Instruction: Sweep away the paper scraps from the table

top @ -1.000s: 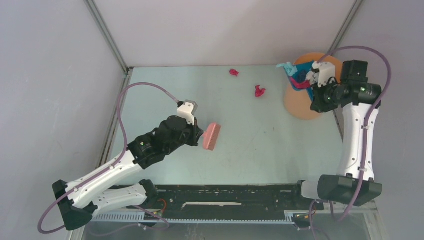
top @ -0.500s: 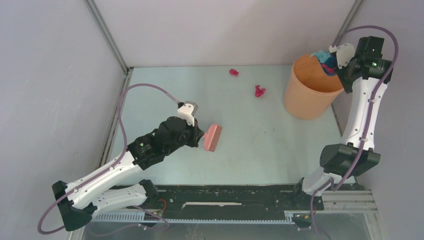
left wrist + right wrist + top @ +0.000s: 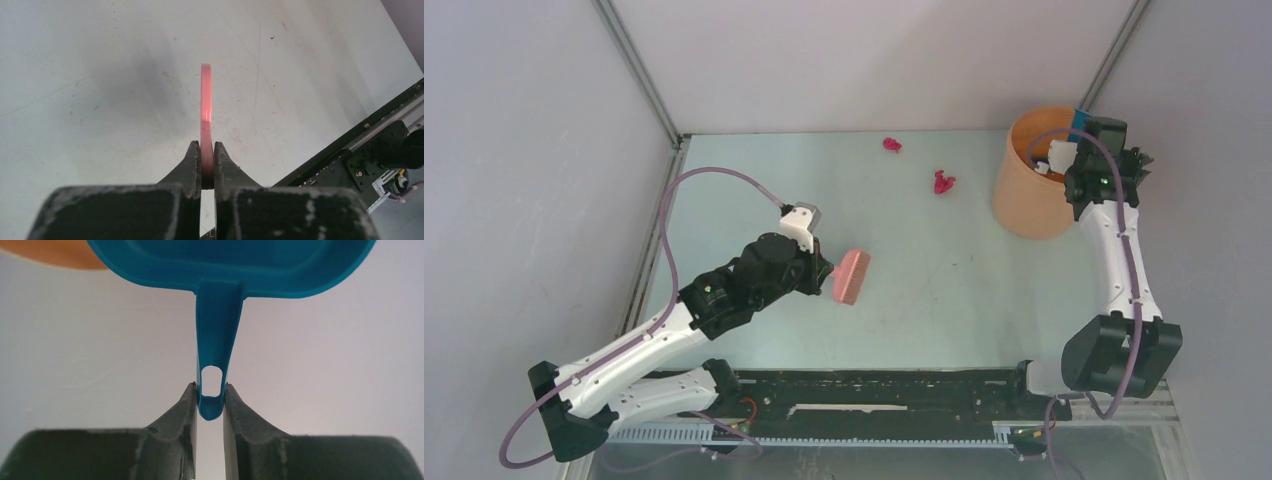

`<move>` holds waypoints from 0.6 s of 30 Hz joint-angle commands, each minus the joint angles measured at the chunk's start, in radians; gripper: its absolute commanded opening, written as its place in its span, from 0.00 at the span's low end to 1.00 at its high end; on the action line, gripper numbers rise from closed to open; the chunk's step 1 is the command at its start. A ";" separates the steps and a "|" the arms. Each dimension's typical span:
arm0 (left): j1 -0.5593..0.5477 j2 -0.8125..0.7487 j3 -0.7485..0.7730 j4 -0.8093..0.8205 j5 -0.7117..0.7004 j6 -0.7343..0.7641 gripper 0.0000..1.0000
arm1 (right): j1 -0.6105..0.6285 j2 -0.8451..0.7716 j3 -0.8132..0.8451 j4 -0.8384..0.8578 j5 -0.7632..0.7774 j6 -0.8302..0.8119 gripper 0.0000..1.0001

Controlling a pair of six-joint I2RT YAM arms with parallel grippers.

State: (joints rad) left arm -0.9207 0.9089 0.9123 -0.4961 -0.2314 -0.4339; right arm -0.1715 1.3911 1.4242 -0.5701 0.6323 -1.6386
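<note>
From above, two magenta crumpled paper scraps [image 3: 944, 182] lie far-middle on the pale mint-green surface [image 3: 944, 290]. They are left of the round orange bucket [image 3: 1019, 205] and well apart from the pink hand brush [image 3: 852, 276].

At the left wrist, the left jaws clench the brush, seen edge-on.

At the right wrist, the right jaws grasp the blue plastic dustpan [image 3: 235, 265] by its handle. Tipping it well inside the bucket's rim should stop spills.

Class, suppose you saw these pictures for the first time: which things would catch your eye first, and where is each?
The orange bucket stands out at the table's far right corner, where the right gripper holds a blue dustpan by its handle. Mid-table, the left gripper clamps a pink brush. Two magenta paper scraps lie near the far edge.
</note>
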 commanded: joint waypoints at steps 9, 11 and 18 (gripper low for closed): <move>-0.003 0.001 0.046 0.034 -0.016 0.023 0.05 | -0.021 -0.037 0.072 0.156 0.056 -0.108 0.05; -0.004 0.018 0.058 0.041 -0.021 0.029 0.05 | -0.036 -0.054 0.074 0.135 0.029 -0.076 0.05; -0.004 0.080 0.107 0.128 -0.087 0.032 0.05 | -0.067 -0.080 0.326 -0.369 -0.198 0.348 0.03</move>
State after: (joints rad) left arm -0.9211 0.9634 0.9504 -0.4759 -0.2584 -0.4248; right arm -0.2253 1.3640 1.5875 -0.6327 0.5865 -1.5921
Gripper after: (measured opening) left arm 0.055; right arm 0.262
